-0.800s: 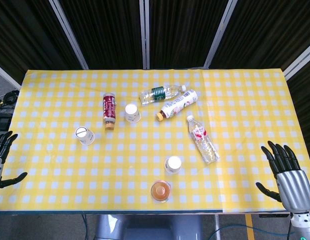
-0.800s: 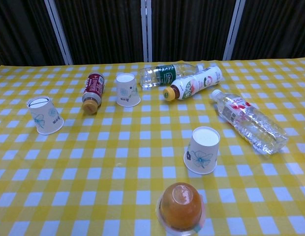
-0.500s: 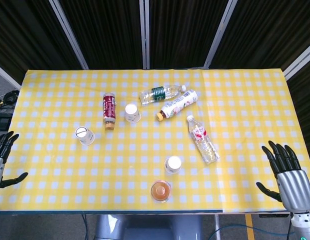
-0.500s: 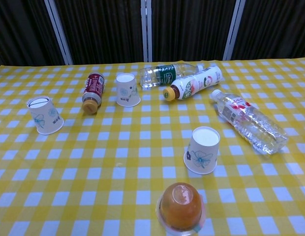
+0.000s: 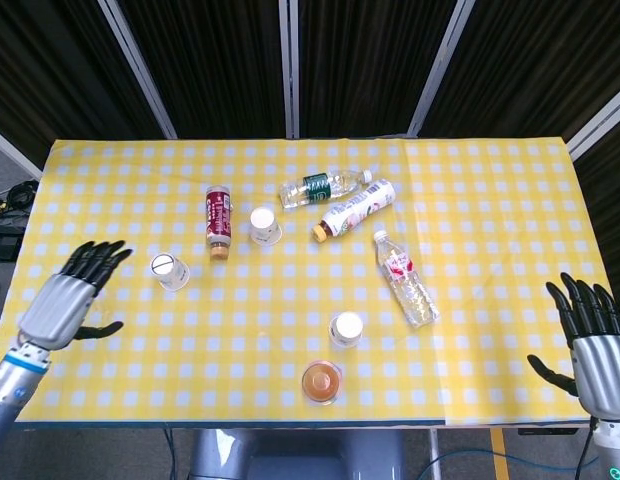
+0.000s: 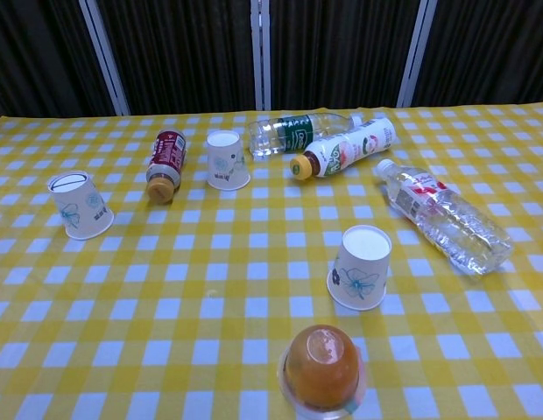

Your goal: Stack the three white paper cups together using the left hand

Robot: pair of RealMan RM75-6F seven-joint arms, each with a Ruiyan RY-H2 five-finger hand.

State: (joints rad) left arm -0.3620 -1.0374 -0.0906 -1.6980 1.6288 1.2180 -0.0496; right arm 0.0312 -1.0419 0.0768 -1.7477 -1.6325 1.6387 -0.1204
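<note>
Three white paper cups sit upside down and well apart on the yellow checked tablecloth [image 5: 490, 180]: left cup [image 5: 170, 271] at about 9 o'clock from table centre, back cup [image 5: 265, 225] at about 11 o'clock, front cup [image 5: 346, 329] at about 5 o'clock; none stacked. Left hand [image 5: 68, 298] is over the left table edge, near the left cup at its 8 o'clock, not touching, fingers spread apart and holding nothing. Bare cloth lies between hand and left cup. Red-label bottle [image 5: 219, 221] lies on its side just beside the back cup, at its 9 o'clock, between it and the left cup. Green-label bottle [image 5: 324, 186] and white-label bottle [image 5: 354, 208] lie touching or nearly so at 2 o'clock from the back cup. Clear bottle [image 5: 404, 278] lies at 1 o'clock from the front cup, near it. Orange domed cup [image 5: 322, 381] sits just at 7 o'clock of the front cup, close to the near table edge. Right hand [image 5: 595, 348] is off the right near corner, fingers spread, empty, wrist cut off by the frame. Wide open cloth on the right side and along the far edge. Chest view shows neither hand; orange domed cup partly cut off at the bottom there. Bottle label text too small to read
</note>
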